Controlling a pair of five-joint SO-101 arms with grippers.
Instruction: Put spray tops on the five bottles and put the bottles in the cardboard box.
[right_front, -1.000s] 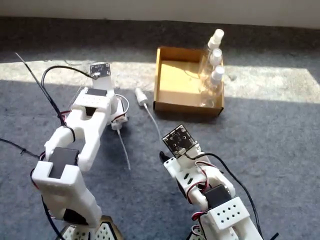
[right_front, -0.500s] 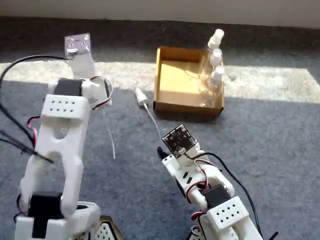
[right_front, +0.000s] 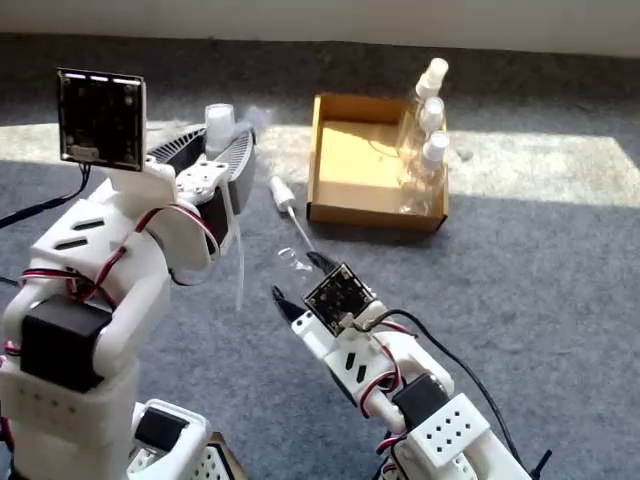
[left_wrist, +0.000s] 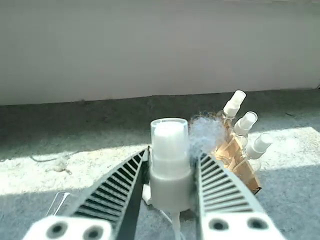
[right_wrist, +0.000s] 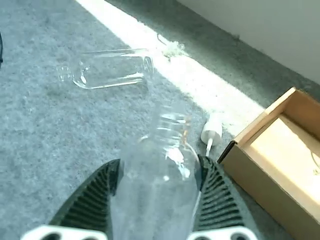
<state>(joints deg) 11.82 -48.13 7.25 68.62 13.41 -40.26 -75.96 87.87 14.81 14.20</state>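
Note:
My left gripper is raised above the carpet, shut on a white spray top whose thin tube hangs down. In the left wrist view the spray top stands upright between the ribbed fingers. My right gripper is lower, near the middle, shut on a clear open-necked bottle, neck pointing away. A second clear bottle lies on its side on the carpet. Another spray top lies beside the cardboard box. Three capped bottles stand along the box's right side.
Grey carpet covers the floor, with a sunlit strip across the back. The box's left half holds nothing. Cables trail by the left arm. A wall runs along the far edge.
The left arm rose from the carpet and swung up with the spray top, whose tube now dangles. The right gripper shifted left, and the bottle now shows in it.

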